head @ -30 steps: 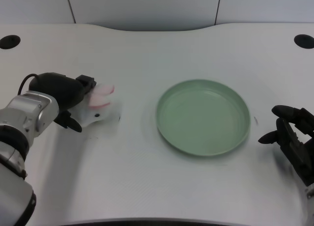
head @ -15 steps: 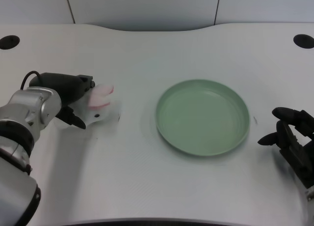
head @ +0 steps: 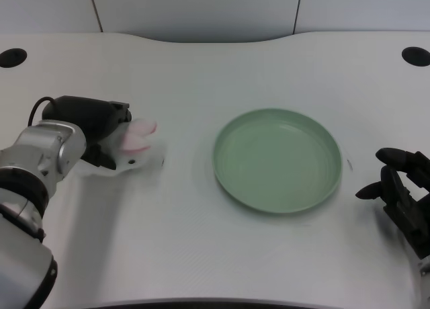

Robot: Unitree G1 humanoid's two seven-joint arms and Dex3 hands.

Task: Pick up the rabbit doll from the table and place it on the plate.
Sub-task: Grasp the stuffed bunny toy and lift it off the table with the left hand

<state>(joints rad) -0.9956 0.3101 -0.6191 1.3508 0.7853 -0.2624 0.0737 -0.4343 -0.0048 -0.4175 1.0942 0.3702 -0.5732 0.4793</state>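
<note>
A humanoid robot's left hand (head: 94, 131) lies over a white rabbit doll (head: 132, 148) on the left side of a white table (head: 201, 67), seen from the robot's head camera. The black hand reaches in from the silver forearm (head: 40, 154) at the picture's left and covers the near end of the doll; its fingers are still closing around the soft body, though the grip itself is hidden behind the back of the hand, so whether it truly clasps the doll or only rests against it cannot be told. The doll's two pink ears (head: 138, 134) stick out to the right of the hand, pointing toward the middle of the table, and a small dark eye shows on the white face below them. The doll seems to sit on the tabletop or just above it; the picture is too soft there to tell which. A round green plate (head: 232, 131) stands to the right of the doll, well apart from it, at about the same depth on the table, with nothing lying in it. A thin black cable (head: 37, 107) loops up behind the hand's wrist. Two dark round holes mark the table's far corners, one at the left (head: 13, 56) and one at the right (head: 416, 55)
</note>
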